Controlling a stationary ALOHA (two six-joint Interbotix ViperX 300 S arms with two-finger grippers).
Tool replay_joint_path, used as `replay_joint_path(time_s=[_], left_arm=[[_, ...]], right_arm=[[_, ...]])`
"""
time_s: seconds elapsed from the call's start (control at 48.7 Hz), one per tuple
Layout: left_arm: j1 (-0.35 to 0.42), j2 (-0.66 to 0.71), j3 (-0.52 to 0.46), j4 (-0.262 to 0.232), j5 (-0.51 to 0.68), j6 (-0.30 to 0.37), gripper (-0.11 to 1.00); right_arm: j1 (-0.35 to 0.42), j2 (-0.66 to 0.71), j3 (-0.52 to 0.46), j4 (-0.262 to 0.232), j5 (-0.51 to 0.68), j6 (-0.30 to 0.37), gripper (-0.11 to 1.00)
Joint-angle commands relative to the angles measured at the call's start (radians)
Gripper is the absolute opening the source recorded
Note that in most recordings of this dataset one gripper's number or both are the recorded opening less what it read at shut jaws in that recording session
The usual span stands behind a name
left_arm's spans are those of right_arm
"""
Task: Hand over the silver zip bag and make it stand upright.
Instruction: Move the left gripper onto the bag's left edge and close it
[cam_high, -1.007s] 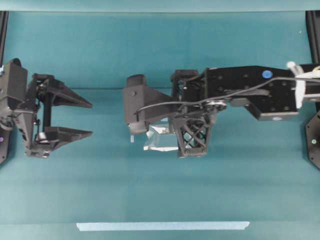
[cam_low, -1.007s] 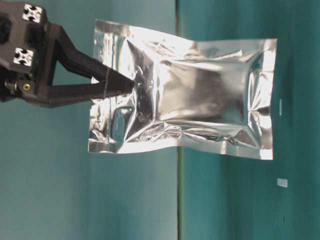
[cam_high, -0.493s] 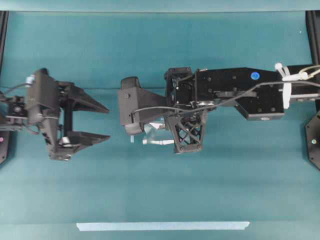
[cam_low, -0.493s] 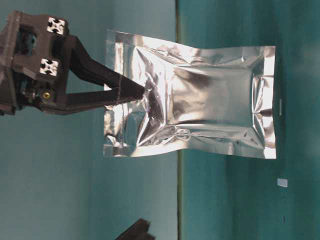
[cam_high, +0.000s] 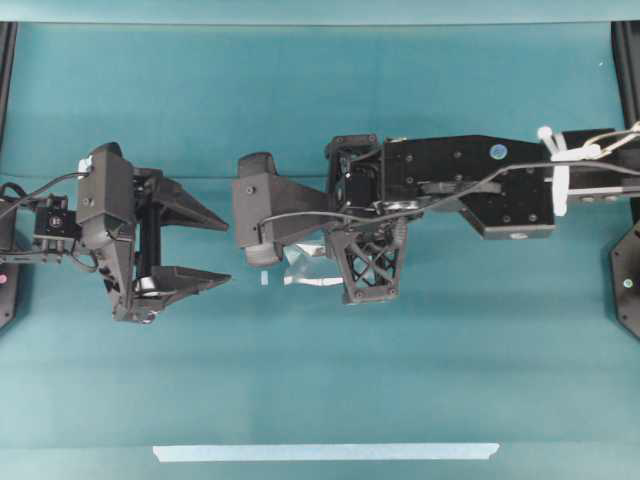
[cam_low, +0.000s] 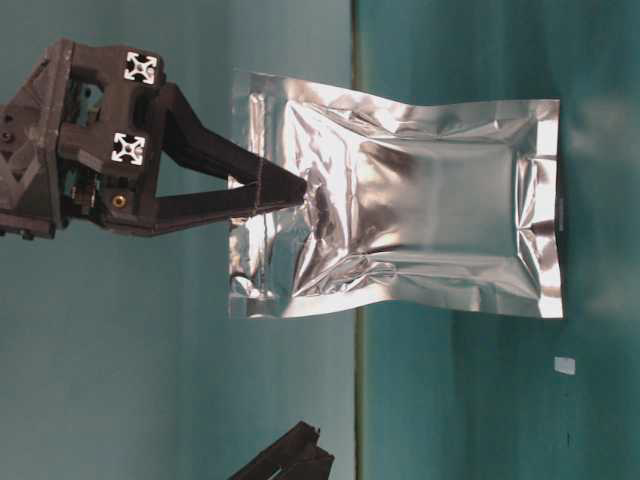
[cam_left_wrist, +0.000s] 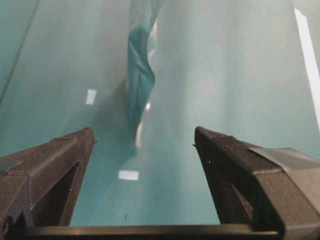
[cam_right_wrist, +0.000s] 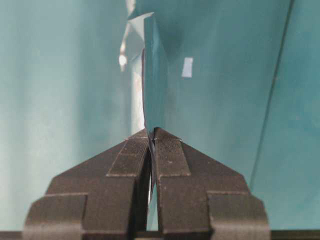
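A teal table (cam_high: 320, 400) seen from overhead, with two black robot arms facing each other across its middle. The right gripper (cam_low: 300, 190) is pinched tight on the silver zip bag (cam_low: 430, 230), its two fingers pressed together over the foil near one short end. In the table-level view, which is turned on its side, the crinkled pouch hangs flat-on to the camera, and its far edge seems to reach the tabletop, though contact is hard to confirm. From above the bag (cam_high: 310, 270) shows only as a thin bright sliver under the right arm's wrist. The left gripper (cam_high: 215, 250) sits just left of the bag, fingers spread wide and holding nothing. Its wrist camera sees the bag (cam_left_wrist: 140, 75) edge-on, ahead of and between the two open fingers. A pale tape strip (cam_high: 325, 452) lies along the table's near edge, and small white tape marks (cam_low: 565, 365) dot the surface.
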Motion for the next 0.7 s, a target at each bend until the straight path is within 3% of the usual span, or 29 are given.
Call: replay_joint_path(time_s=[0.0,0.39,0.678], left_arm=[[0.002,-0.003,-0.015,0.002,-0.009,-0.002,0.91],[0.000,0.021,-0.012,0.002,-0.032,-0.002,0.91],[-0.003,0.172,-0.021,0.002,-0.238,-0.028,0.91]], right_arm=[[0.000,-0.011,-0.002,-0.003,-0.005,-0.008,0.04],[0.002,-0.011,0.017,-0.003,-0.025,0.005,0.04],[0.008,-0.011,0.020,-0.003,-0.035,0.003,0.04]])
